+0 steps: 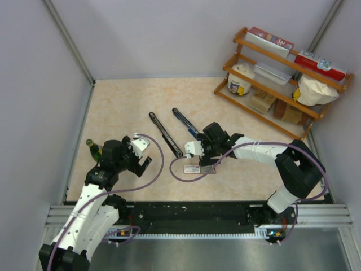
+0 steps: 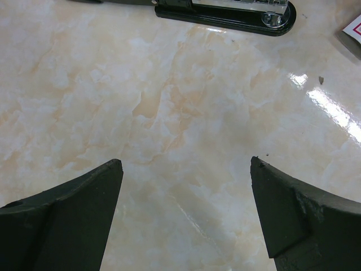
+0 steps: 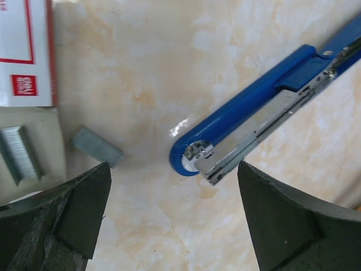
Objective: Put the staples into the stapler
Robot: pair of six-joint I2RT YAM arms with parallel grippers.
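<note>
Two grippers, both spread wide, nothing held! The right gripper (image 3: 174, 195) hovers low in the frame by the open blue stapler (image 3: 254, 110). A loose strip of staples (image 3: 97, 145) lies lower left, below their white box (image 3: 25, 51). The left gripper (image 2: 186, 192) hangs over bare table (image 2: 169, 113), with the black stapler (image 2: 225, 14) along the top edge.

Top view looks down from above and behind onto the whole bench (image 1: 124, 101); wrist views face it closely, right sharing the blue stapler (image 3: 248, 99), left the black stapler (image 2: 225, 20)

Marbled table (image 1: 124, 107) bears a black stapler (image 1: 165, 134), blue stapler (image 1: 185, 122), loose staples (image 3: 97, 146), white box (image 1: 192, 168), perhaps a bottle (image 1: 92, 149).
</note>
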